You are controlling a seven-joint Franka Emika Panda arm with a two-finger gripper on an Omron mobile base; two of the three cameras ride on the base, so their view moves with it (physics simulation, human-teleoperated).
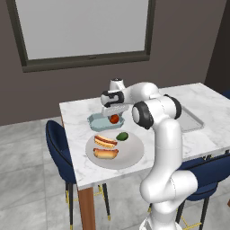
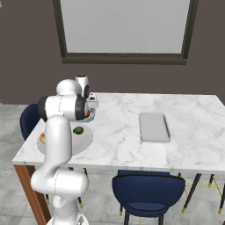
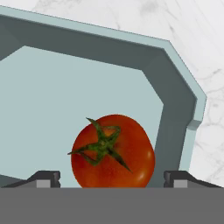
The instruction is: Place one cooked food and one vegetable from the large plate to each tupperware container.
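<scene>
Left base view, left to right: blue chair [image 1: 58,139] at the counter's left edge. White marble counter [image 1: 76,112]. Blue-green tub [image 1: 95,120] near the counter's back left part, tomato [image 1: 114,118] in it, stem up. Pincer [image 1: 114,114] directly over the tomato, pointing down. Plate [image 1: 132,155] just in front of the tub, near the front edge; two hot dogs [image 1: 105,147] side by side on its left half, small green vegetable [image 1: 121,136] at its back rim. Grey tub [image 1: 194,120] right of the arm, partly hidden behind it. Second blue chair [image 1: 211,173] at lower right.

Right base view, left to right: blue chair [image 2: 29,121] behind the arm, plate [image 2: 85,138] at the counter's left end with the green vegetable [image 2: 78,130] on it, a hot dog end [image 2: 42,138] peeking out beside the arm. Blue-green tub [image 2: 92,115] mostly hidden by the arm, a bit of red tomato [image 2: 87,114] visible. Grey tub [image 2: 154,127] lies flat, well apart to the right, mid-counter. Blue chair [image 2: 147,189] at the front edge.

Hand view: tomato [image 3: 113,151] sits on the tub floor [image 3: 52,96], near a cut corner, between the two fingertips [image 3: 43,179]. Tips stand clear on both sides of it, gap visible each side, so the pincer [image 3: 111,179] is released, not gripping. Marble counter [image 3: 192,39] beyond the tub wall.
</scene>
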